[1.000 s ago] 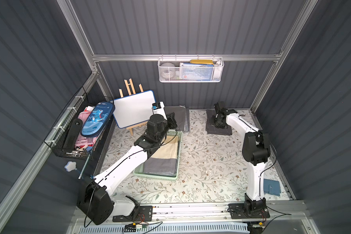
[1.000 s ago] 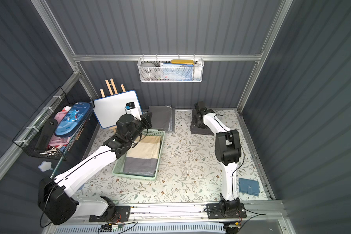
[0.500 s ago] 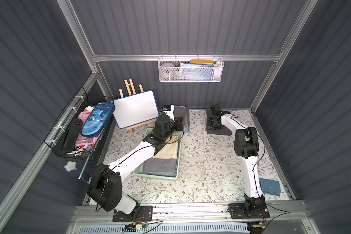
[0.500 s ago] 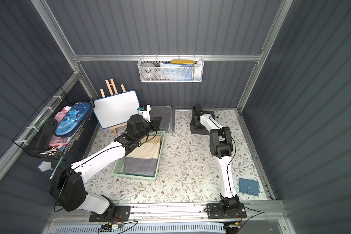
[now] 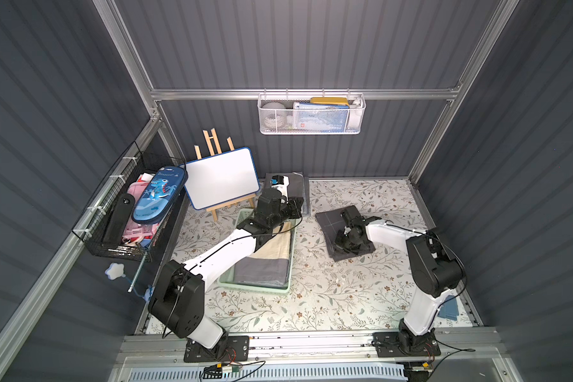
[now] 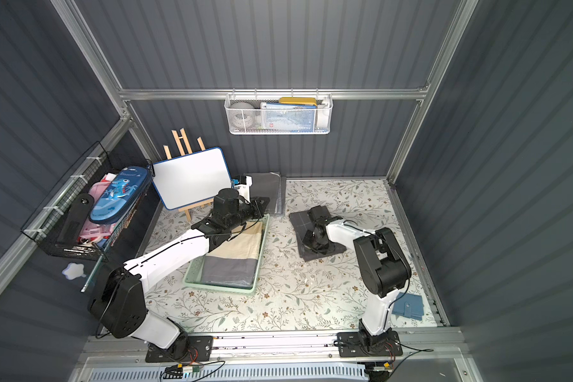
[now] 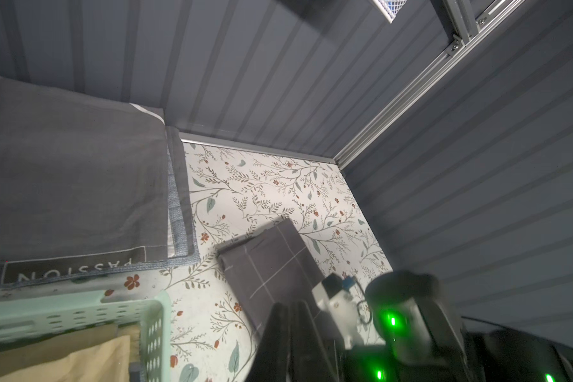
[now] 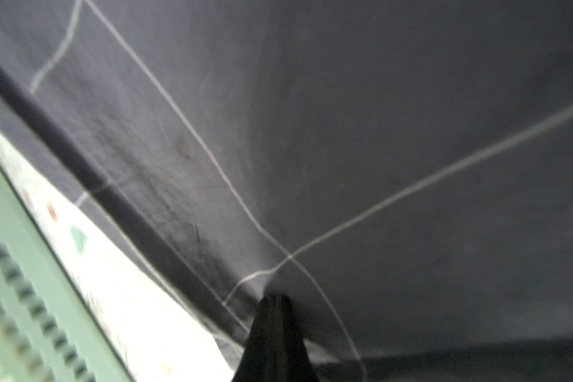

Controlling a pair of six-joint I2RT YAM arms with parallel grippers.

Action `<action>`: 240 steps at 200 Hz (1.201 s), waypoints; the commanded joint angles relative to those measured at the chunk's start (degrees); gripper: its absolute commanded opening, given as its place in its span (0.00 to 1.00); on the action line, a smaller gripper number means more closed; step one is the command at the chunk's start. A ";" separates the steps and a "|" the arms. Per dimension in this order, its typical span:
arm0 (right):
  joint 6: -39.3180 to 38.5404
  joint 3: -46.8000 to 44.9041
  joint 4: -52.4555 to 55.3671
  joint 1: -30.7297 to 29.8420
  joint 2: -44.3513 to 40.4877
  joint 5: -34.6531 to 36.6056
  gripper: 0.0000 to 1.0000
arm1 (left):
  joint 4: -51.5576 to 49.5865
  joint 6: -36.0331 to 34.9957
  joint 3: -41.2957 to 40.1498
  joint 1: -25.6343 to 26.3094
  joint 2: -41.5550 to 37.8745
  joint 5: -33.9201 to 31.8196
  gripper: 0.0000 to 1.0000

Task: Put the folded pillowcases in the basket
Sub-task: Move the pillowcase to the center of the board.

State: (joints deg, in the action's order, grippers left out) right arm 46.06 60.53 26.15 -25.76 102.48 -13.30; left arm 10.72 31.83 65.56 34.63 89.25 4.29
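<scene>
While the left fingers point(image 7: 279, 334) stand nearly closed (empty), the right fingers point(image 8: 273, 325) pinch the dark, grid-lined pillowcase point(image 5: 328, 221).

On the table point(image 5: 328, 297), the basket point(image 5: 255, 288) holds folded linen point(image 5: 262, 269); the pillowcase point(image 5: 328, 220) lies to its right, apart from it — a cloth stack point(image 5: 300, 188) sits just behind the basket.

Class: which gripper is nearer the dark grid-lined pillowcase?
Right. The right gripper pinches the pillowcase itself; the left gripper is by the mint basket's far corner, apart from it.
</scene>
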 commanded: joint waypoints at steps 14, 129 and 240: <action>13.55 -6.94 -6.40 -8.79 -12.44 -9.46 0.00 | -5.73 1.92 -1.23 1.97 -0.81 2.80 0.14; -8.48 5.90 13.86 13.15 -3.92 3.10 0.00 | -7.23 4.12 0.95 7.90 6.89 -0.21 0.50; -10.83 -13.25 17.06 15.56 -18.06 4.81 0.03 | -12.99 6.38 25.96 7.85 33.14 -3.07 0.56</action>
State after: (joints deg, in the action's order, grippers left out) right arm 38.00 46.00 38.85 -10.72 83.11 -9.37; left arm 0.99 37.26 88.09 42.68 120.14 3.16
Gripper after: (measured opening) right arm 0.052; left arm 0.566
